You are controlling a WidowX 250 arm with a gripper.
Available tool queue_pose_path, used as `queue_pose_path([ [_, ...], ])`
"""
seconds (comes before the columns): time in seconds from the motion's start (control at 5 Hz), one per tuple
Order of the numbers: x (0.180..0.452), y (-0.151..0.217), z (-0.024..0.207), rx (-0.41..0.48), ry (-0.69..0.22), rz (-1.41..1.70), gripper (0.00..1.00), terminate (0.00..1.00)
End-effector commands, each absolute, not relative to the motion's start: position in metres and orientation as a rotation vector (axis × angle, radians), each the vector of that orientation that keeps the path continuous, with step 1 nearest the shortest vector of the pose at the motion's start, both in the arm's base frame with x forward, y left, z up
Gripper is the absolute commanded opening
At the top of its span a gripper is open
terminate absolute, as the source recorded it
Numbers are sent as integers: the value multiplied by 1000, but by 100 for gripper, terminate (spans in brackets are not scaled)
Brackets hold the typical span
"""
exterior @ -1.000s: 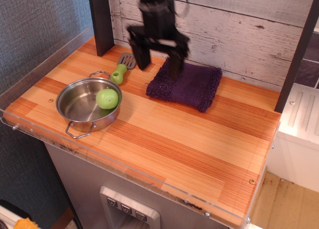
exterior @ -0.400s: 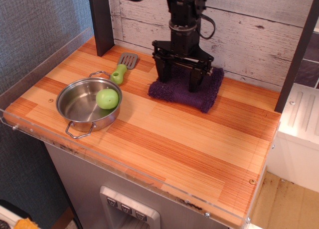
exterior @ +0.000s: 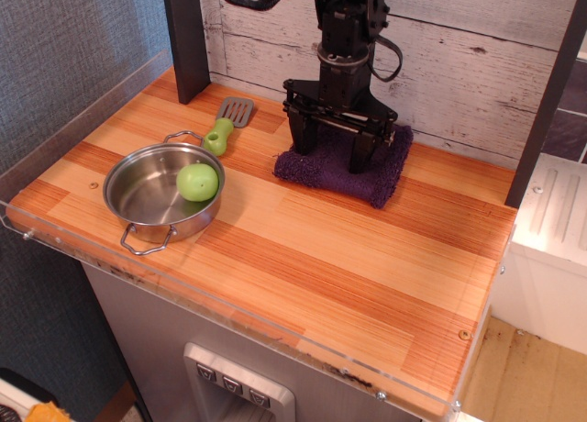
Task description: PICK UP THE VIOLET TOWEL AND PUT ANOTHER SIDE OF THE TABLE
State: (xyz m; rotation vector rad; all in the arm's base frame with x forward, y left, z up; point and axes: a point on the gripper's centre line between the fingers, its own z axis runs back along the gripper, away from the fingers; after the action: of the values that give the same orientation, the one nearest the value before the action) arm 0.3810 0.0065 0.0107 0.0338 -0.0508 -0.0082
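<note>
Nearest, along the lower edge of the frame: bare striped wood of the surface [exterior: 348, 266], a clear guard at its rim. Left of centre: a steel pan [exterior: 163, 197] with a green apple [exterior: 198, 181] inside, untouched. Just behind the pan, toward the upper left: a green-handled spatula [exterior: 227, 124], well clear of the work.

Farther back, upper centre: the towel [exterior: 376, 176], dark purple and fuzzy, folded roughly square, flat near the back wall. Front edge and right corner visible; middle hidden behind the black fingers.

Above it: the end effector [exterior: 330, 156], lower than a moment ago, no longer off to the left and blurred with motion but settled straight over the cloth. Fingers spread wide apart, tips pressed into or just at the pile on either side of the middle. Nothing gripped yet; towel shape nearly as before.

Likely meaning: approach finished, descent about done, pinch next. Lift and carry to the other side not yet begun.
</note>
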Motion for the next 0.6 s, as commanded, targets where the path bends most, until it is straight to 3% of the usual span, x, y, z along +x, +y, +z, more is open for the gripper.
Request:
queue_pose_path([
  [0.0, 338, -7, 1, 22, 26, -80, 100, 0],
  [0.4, 287, -16, 3, 25, 37, -150, 100, 0],
])
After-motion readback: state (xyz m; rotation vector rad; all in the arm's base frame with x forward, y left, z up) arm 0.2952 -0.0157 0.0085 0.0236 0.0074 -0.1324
